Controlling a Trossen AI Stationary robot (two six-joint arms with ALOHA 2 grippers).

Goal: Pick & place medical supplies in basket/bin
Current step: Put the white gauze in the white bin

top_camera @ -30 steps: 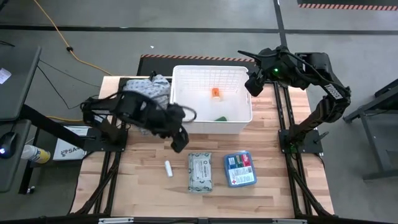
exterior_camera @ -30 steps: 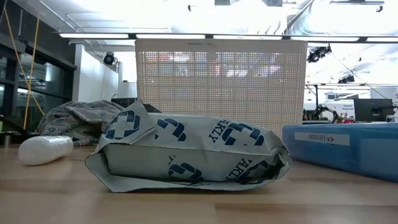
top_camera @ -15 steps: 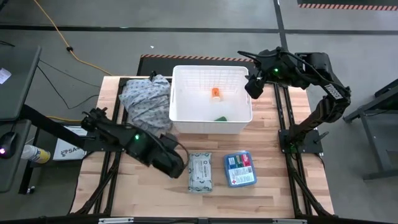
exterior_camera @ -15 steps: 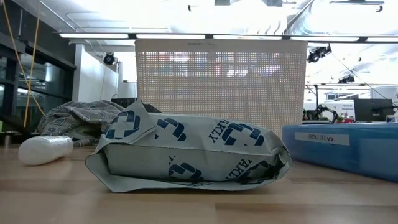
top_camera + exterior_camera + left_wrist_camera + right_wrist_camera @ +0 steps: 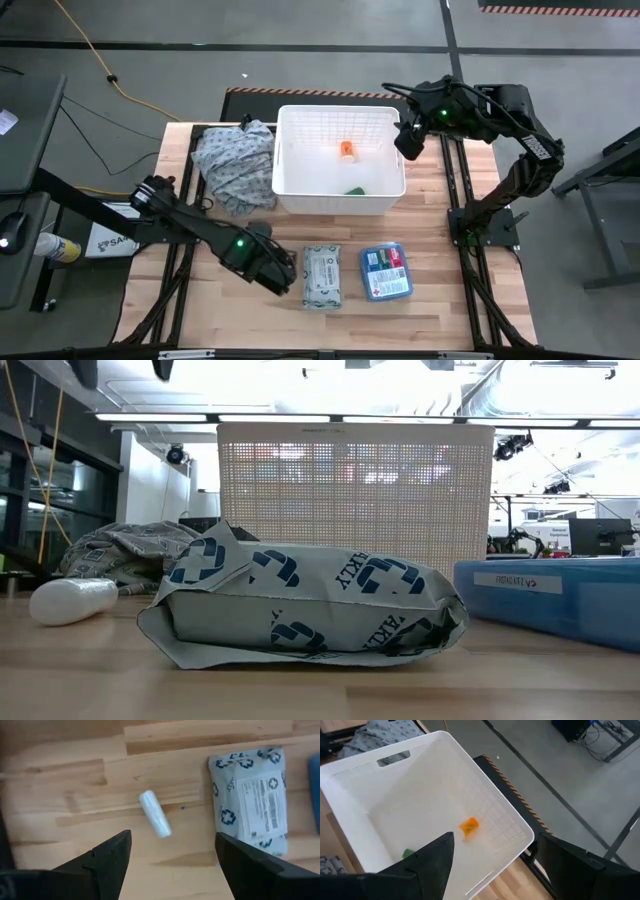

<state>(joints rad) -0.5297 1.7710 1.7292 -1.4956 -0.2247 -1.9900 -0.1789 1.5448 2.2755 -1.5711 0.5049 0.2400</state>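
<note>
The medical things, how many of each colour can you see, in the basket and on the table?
Orange: 1, the orange white-capped bottle in the white grid-walled plastic basket
Green: 1, the green tube in the basket
White: 1, the small white tube on the wooden table
Grey-white: 1, the flat wipes pack
Blue: 1, the flat blue box
Total: 5

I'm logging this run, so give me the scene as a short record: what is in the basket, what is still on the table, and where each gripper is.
in basket: orange bottle, green tube
on table: white tube, wipes pack, blue box
beside basket: cloth heap
left gripper: open, above the white tube
right gripper: open, over the basket's right rim
</note>
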